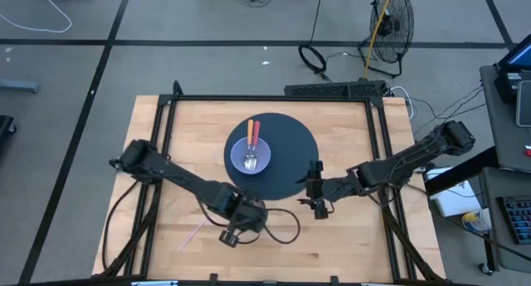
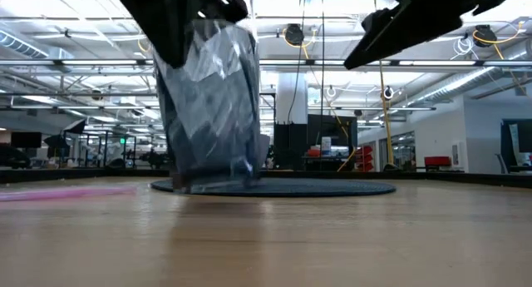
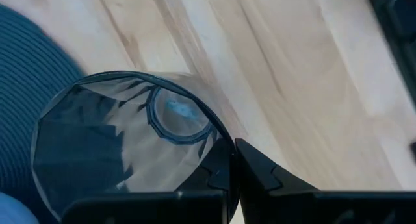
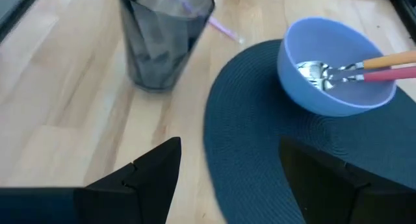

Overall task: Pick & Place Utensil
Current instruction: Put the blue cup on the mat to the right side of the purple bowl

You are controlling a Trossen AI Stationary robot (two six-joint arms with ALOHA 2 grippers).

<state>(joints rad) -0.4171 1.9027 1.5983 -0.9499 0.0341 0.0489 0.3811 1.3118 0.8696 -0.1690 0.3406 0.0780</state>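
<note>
A clear faceted glass (image 4: 162,42) stands upright beside the near left edge of the round dark placemat (image 1: 286,166). My left gripper (image 3: 233,149) is shut on its rim; in the high view the gripper (image 1: 241,220) hides the glass. On the mat a blue bowl (image 4: 335,65) holds two metal utensils (image 4: 364,67), one with an orange handle and one with a red; their heads lie in the bowl and their handles lean over its rim. My right gripper (image 4: 227,149) hovers open over the mat's near right edge, touching nothing. My left gripper pinches the glass's wall at the rim (image 3: 220,130), one finger inside the glass and one outside. The fingers come from above, slanting steeply down. The glass hangs upright below them; whether its base (image 2: 208,185) touches the table, I cannot tell.
A thin pink stick (image 1: 192,234) lies on the bare wood near the front left. Black frame rails (image 1: 166,128) run along the table's sides and back. Cables and a fan (image 1: 390,25) are on the floor beyond the far edge.
</note>
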